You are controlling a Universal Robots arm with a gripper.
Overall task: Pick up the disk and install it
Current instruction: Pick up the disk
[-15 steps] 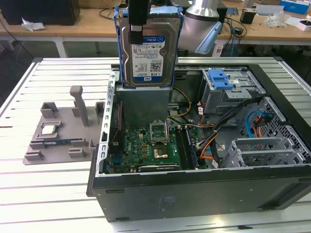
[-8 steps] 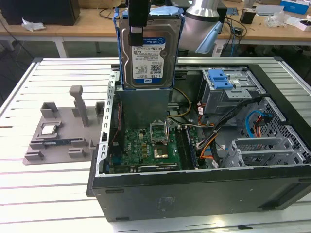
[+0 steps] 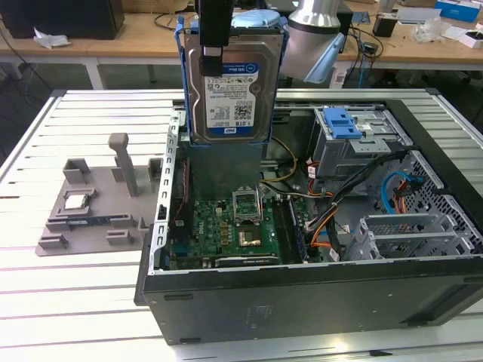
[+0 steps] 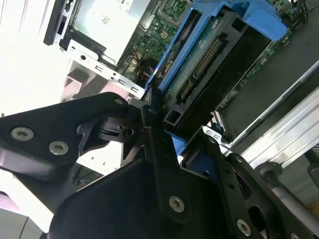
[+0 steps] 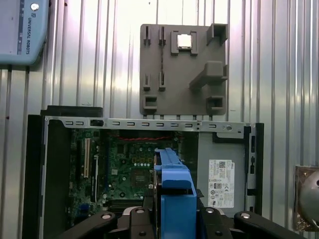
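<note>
- Step in hand, as judged: the pick-up is done and the carry toward installation is under way. The disk (image 3: pixel 235 83) is off the counter (image 3: pixel 75 302) and not seated in any bay.
- Tool (image 3: pixel 214 47): closed on the disk. In the second wrist view its black fingers (image 4: pixel 149 122) clamp the blue carrier rail at one end of the drive, beside the connector edge.
- Position of the disk: it is held upright with its label facing the exterior view. It hangs above the open computer case (image 3: pixel 302 302), over the case's far part toward the exterior view's left. It is above the motherboard (image 3: pixel 226 234) and apart from it.
- In the first wrist view the blue carrier (image 5: pixel 174 194) shows edge-on between the tool's arms, with the board directly beyond it.
- Drive cage (image 3: pixel 355 147): the grey metal cage with a blue latch stands in the far part of the case, toward the exterior view's right of the disk and well apart from it.
- Grey parts fixture (image 3: pixel 90 204): it lies on the counter outside the case, toward the exterior view's left. A small square chip (image 3: pixel 75 200) sits in one of its pockets.
- Requirements of the work in hand, as judged: a firm hold on the carrier rails, and the disk squared to its bay. It also needs clearance from the case wall and from the loose cables (image 3: pixel 332 219) near the cage.
- Which bay is meant cannot be told.
</note>
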